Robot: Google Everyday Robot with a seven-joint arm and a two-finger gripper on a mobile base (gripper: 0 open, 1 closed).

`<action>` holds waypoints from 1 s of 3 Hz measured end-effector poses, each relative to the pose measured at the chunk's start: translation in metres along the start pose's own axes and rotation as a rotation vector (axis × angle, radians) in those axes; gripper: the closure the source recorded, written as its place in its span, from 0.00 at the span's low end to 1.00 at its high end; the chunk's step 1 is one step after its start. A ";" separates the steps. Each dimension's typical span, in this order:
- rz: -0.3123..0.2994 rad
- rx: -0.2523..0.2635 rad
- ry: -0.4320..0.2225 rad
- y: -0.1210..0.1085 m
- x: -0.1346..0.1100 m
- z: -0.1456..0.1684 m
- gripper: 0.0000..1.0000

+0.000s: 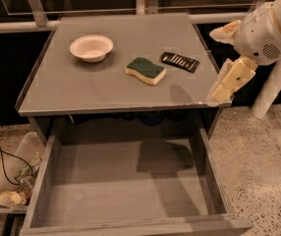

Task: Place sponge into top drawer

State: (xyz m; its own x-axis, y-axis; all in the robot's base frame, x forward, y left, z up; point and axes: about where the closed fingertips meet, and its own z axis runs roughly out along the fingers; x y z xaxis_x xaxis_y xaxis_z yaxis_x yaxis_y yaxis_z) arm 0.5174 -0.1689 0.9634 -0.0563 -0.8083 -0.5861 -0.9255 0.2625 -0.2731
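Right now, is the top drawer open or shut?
Open: the drawer is pulled out, floor bare. The hand hovers beside the table corner.

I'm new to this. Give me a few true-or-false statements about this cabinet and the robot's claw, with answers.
The sponge lies on the cabinet top, green side up. True.
The top drawer is shut. False: it is pulled out.
The claw grips the sponge. False: it hangs by the top's front right corner, apart from the sponge.
The white bowl stands left of the sponge. True.
The black packet lies in the drawer. False: it lies on the top, right of the sponge.
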 end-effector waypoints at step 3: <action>0.074 -0.030 -0.104 -0.033 -0.036 0.101 0.00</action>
State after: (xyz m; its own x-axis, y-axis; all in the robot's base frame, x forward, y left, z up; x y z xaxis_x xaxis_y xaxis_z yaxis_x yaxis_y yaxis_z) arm 0.5882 -0.0951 0.9162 -0.0870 -0.7280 -0.6800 -0.9311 0.3021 -0.2043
